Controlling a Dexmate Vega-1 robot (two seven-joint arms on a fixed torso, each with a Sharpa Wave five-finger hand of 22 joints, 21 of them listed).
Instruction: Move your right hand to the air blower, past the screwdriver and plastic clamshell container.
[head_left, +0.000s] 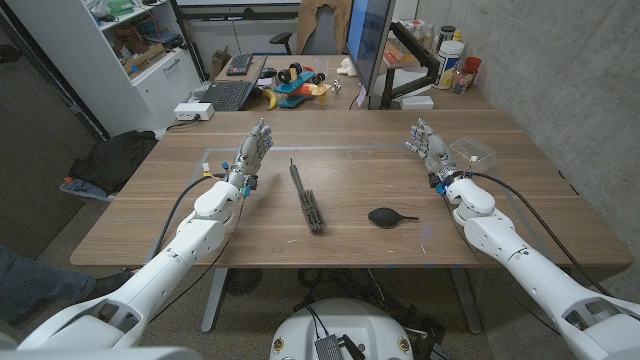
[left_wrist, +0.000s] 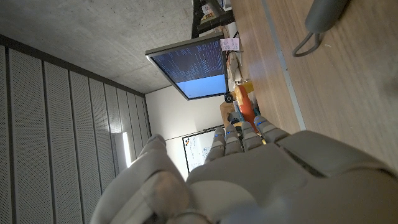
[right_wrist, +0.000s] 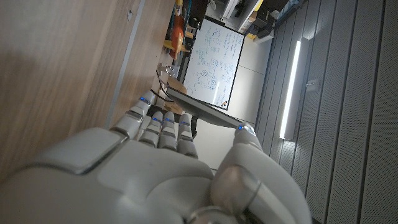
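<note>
A black air blower (head_left: 387, 216) lies on the wooden table (head_left: 350, 245) near its front middle. Left of it lies a long dark brush (head_left: 307, 197), pointing away from me. A clear plastic clamshell container (head_left: 473, 151) sits at the far right. My right hand (head_left: 428, 146) stands open on its edge just left of the container, fingers straight and reaching away, well behind and right of the blower; its back fills the right wrist view (right_wrist: 161, 168). My left hand (head_left: 252, 153) stands open the same way at the left, holding nothing, and its back shows in the left wrist view (left_wrist: 249, 174).
A strip of clear tape (head_left: 330, 148) runs across the table's far part. Behind the table stand a monitor (head_left: 365, 40) on a black arm, a laptop (head_left: 228, 95), toys and bottles. A grey wall runs along the right side.
</note>
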